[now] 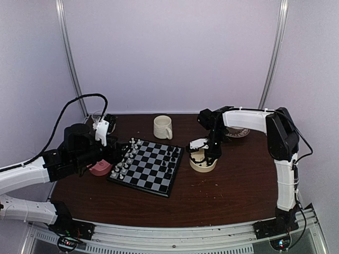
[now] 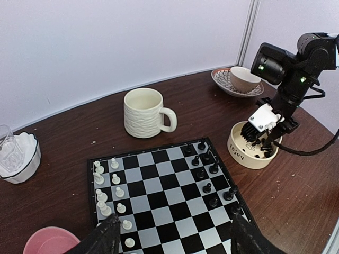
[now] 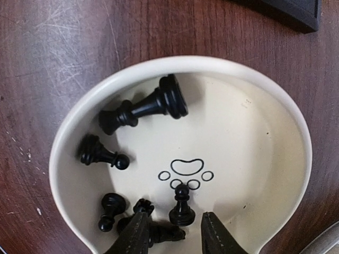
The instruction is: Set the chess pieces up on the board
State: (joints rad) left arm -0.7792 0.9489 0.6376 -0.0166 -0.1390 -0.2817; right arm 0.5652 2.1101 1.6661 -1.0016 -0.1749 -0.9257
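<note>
Right wrist: right gripper (image 3: 175, 233) closing down in bowl (image 3: 185, 62), several black pieces (image 3: 159, 103) lying inside; board (image 1: 153, 169) seemingly part-filled; left gripper (image 2: 175, 238) gaping empty.

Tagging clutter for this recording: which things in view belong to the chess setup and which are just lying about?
Job: small black-and-grey chessboard; white chess pieces and black chess pieces on it; black pieces lying in the cream paw-print bowl.
Lying about: cream ribbed mug; pink bowl; clear glass tumbler; white dark-rimmed bowl; patterned plate holding a pale bowl.
</note>
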